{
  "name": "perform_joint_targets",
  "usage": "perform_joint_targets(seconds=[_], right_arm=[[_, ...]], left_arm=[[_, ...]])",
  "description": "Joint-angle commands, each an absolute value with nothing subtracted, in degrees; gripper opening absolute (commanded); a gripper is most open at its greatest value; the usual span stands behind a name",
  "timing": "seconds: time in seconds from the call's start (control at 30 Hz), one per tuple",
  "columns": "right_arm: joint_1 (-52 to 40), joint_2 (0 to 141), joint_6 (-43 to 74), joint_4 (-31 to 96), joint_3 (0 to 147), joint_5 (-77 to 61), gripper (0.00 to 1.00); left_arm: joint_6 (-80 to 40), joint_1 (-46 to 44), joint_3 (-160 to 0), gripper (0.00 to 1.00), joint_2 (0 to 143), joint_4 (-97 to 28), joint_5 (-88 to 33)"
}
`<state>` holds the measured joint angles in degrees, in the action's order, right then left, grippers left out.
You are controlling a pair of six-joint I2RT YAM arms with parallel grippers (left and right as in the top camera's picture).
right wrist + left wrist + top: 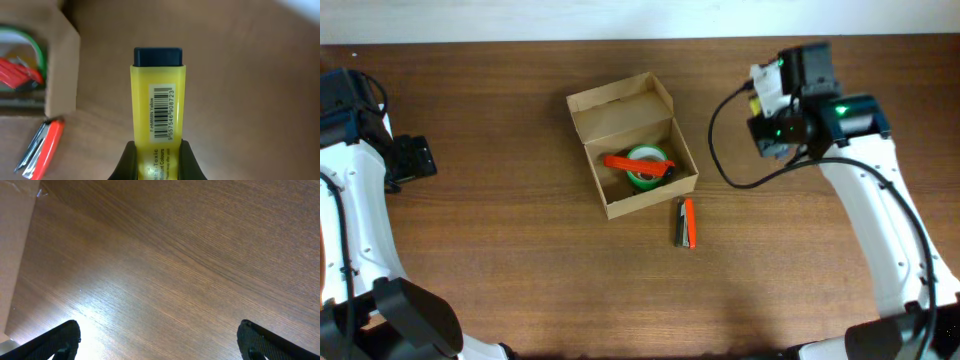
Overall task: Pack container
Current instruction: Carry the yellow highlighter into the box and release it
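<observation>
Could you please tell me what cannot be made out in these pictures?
- Right wrist view: the highlighter's lower end is covered by the right gripper's fingers and cut off by the bottom edge.
- Right wrist view: the container is cut by the left edge, its contents mostly unseen.
- Overhead: the orange item beside the container is too small to identify.
- Left wrist view: the left gripper's fingers are cut off at the bottom edge.

In the container [650,196], set mid-bench [520,270], a tape roll [648,157] and a utility knife are kept; a stapler is laid beside its front right corner.
</observation>
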<state>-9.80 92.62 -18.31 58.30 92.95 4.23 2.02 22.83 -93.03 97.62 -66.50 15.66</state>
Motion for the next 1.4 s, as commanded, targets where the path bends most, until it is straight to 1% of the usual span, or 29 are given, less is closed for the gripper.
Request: perform_joint_targets(seconds=[0.0,0.13,0.3,0.37,0.47,0.57,0.67,0.9,1.13,1.37], right_arm=[[-12.6,91.4,-29.3,58.3,98.5,3.0,0.08],[-17.7,92.3,-36.1,58.3,101.8,3.0,0.10],[-26.2,95.0,-42.9,58.1,102.7,3.7,0.12],[-30.1,97.3,-46.7,58.4,102.7,3.9,0.11],[-33.7,100.9,-51.4,59.0,102.7,6.4,0.04],[-36.2,104.7,-55.8,59.7,102.7,8.4,0.04],[-37.2,107.7,-58.0,59.5,102.7,8.6,0.04],[-36.2,113.8,-58.3,57.6,102.7,8.4,0.03],[-35.1,116.7,-58.5,54.2,102.5,5.5,0.04],[-34.8,119.9,-58.5,54.2,102.3,2.9,0.04]], left_arm=[[2.9,23.0,-92.7,1.00,96.7,-66.4,15.4],[2.9,23.0,-92.7,1.00,96.7,-66.4,15.4],[2.9,23.0,-92.7,1.00,96.7,-66.4,15.4],[2.9,23.0,-92.7,1.00,96.7,-66.4,15.4],[2.9,23.0,-92.7,1.00,96.7,-66.4,15.4],[2.9,23.0,-92.7,1.00,96.7,-66.4,15.4],[2.9,23.0,-92.7,1.00,96.7,-66.4,15.4],[2.9,23.0,-92.7,1.00,96.7,-66.4,15.4],[2.9,23.0,-92.7,1.00,96.7,-66.4,15.4],[2.9,23.0,-92.7,1.00,96.7,-66.4,15.4]])
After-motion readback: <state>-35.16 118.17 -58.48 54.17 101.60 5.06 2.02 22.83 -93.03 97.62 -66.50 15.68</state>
